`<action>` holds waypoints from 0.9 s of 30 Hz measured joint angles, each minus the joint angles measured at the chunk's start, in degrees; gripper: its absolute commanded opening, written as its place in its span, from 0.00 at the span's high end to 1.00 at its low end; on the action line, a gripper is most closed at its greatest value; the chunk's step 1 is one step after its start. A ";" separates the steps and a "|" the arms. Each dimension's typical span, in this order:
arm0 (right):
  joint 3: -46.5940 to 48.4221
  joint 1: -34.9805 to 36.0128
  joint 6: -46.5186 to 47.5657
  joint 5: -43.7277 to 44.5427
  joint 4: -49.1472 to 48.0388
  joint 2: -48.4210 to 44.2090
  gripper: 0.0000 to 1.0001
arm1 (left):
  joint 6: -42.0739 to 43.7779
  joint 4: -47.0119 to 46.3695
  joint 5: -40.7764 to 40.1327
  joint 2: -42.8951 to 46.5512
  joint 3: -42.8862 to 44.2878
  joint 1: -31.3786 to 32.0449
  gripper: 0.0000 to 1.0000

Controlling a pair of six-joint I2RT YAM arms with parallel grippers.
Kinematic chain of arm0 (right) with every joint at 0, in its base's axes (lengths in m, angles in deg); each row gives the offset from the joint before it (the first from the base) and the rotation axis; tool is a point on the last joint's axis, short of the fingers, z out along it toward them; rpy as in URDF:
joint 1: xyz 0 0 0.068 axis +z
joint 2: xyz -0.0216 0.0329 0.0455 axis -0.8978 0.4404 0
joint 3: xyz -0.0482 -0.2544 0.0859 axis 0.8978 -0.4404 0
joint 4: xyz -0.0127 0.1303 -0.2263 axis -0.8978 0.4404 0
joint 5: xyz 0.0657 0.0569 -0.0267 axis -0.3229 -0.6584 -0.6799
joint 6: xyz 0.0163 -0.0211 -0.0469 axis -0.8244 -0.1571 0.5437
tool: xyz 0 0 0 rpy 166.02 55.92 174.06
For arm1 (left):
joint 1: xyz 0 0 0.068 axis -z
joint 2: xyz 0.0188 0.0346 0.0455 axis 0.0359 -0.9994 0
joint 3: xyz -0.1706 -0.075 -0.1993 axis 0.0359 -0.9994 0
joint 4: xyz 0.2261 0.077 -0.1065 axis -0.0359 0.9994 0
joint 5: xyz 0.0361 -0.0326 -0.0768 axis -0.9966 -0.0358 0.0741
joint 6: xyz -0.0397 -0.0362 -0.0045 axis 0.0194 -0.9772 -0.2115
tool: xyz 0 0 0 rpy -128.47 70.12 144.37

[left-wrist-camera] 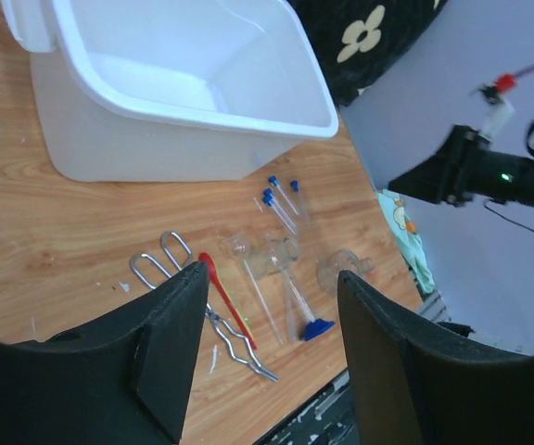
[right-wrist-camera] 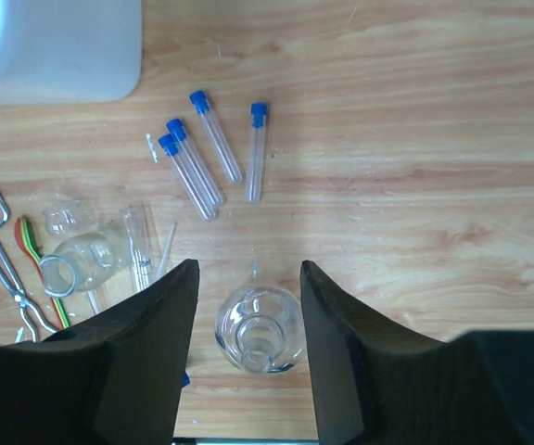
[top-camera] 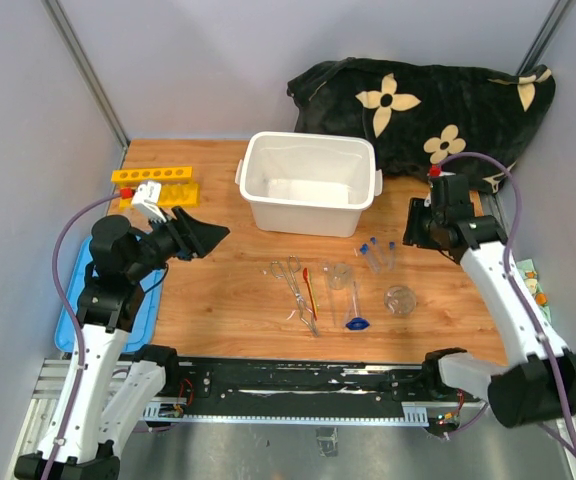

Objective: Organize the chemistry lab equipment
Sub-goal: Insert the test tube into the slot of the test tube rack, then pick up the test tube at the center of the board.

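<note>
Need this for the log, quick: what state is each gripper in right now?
Left gripper: jaws open, holding nothing.
Right gripper: jaws open, holding nothing.

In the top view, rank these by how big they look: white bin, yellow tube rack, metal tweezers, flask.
1. white bin, clearly largest
2. yellow tube rack
3. metal tweezers, about as long as the rack but much thinner
4. flask, smallest

The flask stands upright near four blue-capped tubes.
</note>
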 measured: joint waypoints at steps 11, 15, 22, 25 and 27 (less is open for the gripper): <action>1.55 -3.13 2.03 -9.42 -4.17 26.03 0.55 | 3.06 4.50 3.56 -0.70 0.83 0.00 0.38; 2.45 -4.55 1.99 -9.88 -6.45 29.59 0.58 | 3.87 5.25 3.56 -2.60 2.38 0.00 0.38; 2.12 -7.61 1.68 -10.05 -10.36 31.43 0.63 | 4.96 6.36 3.41 -6.27 4.07 0.00 0.39; -1.38 -7.61 0.90 -10.12 -13.35 29.99 0.64 | 4.96 6.58 3.39 -6.86 4.09 0.00 0.39; -4.07 -7.61 0.50 -10.36 -14.60 29.07 0.64 | 4.94 6.64 3.28 -6.99 4.09 0.00 0.39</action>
